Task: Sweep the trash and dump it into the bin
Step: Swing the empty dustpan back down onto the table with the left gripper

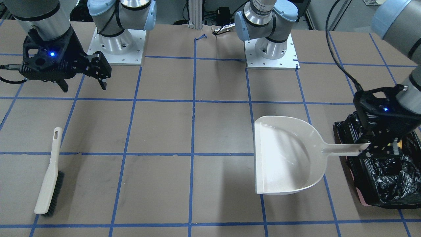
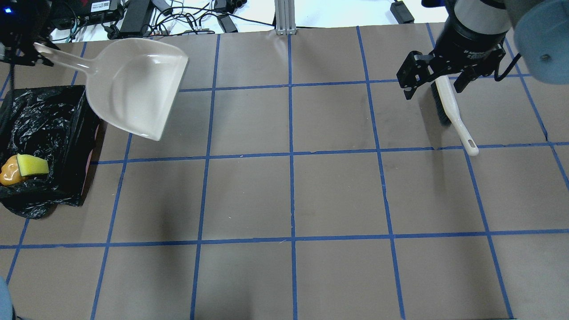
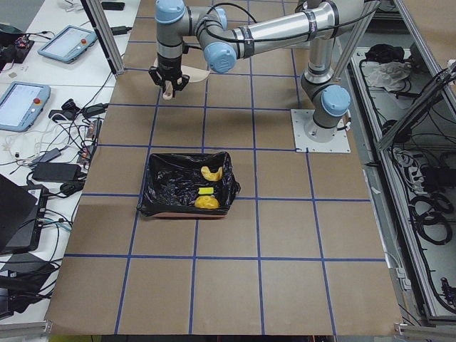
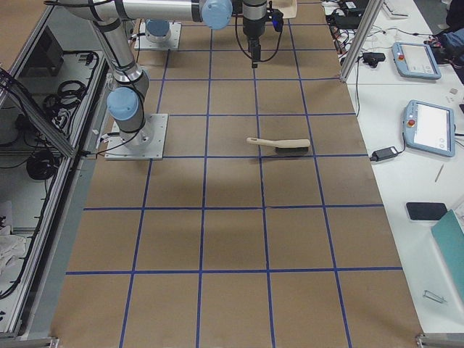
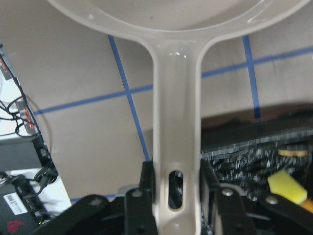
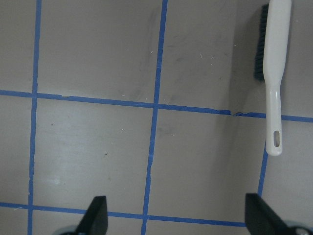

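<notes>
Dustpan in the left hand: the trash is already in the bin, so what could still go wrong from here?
1. The left hand grips the dustpan only at the end of its handle, so the wide pan may twist or slip while it is carried.
2. This hand works close to the bin; a low move could snag the black bag and pull it.

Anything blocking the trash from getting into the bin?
Nothing visible does. The slice, wedge and lump already lie inside the bin. The dustpan, gripped at its handle by the left gripper, looks empty and hangs clear of the bin.
</notes>
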You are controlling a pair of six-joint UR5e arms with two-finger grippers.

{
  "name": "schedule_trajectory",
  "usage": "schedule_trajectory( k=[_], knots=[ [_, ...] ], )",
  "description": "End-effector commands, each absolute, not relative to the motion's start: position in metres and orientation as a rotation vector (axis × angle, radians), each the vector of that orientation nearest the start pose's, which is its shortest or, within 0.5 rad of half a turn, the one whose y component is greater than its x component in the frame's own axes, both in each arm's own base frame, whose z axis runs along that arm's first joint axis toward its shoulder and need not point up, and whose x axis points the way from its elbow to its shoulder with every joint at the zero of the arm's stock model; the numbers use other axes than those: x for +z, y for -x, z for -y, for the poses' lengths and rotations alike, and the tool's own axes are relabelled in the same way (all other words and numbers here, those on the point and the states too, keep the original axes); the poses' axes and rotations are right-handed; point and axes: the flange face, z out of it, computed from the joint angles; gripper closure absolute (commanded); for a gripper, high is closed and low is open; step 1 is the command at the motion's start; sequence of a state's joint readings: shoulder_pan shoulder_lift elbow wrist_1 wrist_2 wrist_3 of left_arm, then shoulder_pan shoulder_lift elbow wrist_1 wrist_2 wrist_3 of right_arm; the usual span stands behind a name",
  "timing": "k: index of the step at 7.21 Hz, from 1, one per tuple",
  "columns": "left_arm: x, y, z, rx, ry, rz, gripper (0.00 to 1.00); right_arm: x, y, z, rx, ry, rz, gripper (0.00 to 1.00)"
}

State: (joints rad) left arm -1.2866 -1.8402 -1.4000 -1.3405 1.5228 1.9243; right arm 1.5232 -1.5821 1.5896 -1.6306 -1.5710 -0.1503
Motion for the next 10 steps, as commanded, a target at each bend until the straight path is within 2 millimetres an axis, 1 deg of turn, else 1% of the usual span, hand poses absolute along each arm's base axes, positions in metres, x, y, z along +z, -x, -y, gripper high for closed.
schedule_trajectory(
  k=[1, 2, 5, 7, 9, 10],
  knots=[
    [0.395, -0.025, 0.642, 0.111, 2.234, 2.214, 1.00, 0.489, -0.110, 0.499, -0.077, 0.162, -3.143, 0.00],
    [0.373, -0.029, 0.649, 0.074, 2.169, 2.245, 0.99, 0.489, -0.110, 0.499, -0.077, 0.162, -3.143, 0.00],
    [0.312, -0.038, 0.675, 0.028, 2.156, 2.240, 0.98, 0.489, -0.110, 0.498, -0.074, 0.162, -3.143, 0.00],
    [0.280, -0.038, 0.684, 0.009, 2.155, 2.226, 0.97, 0.489, -0.110, 0.498, -0.074, 0.162, -3.143, 0.00],
    [0.275, -0.035, 0.690, 0.030, 2.225, 2.191, 0.96, 0.489, -0.110, 0.498, -0.074, 0.162, -3.141, 0.00],
    [0.270, -0.033, 0.691, -0.032, 2.276, 2.174, 0.96, 0.489, -0.110, 0.498, -0.074, 0.162, -3.141, 0.00]
  ],
)
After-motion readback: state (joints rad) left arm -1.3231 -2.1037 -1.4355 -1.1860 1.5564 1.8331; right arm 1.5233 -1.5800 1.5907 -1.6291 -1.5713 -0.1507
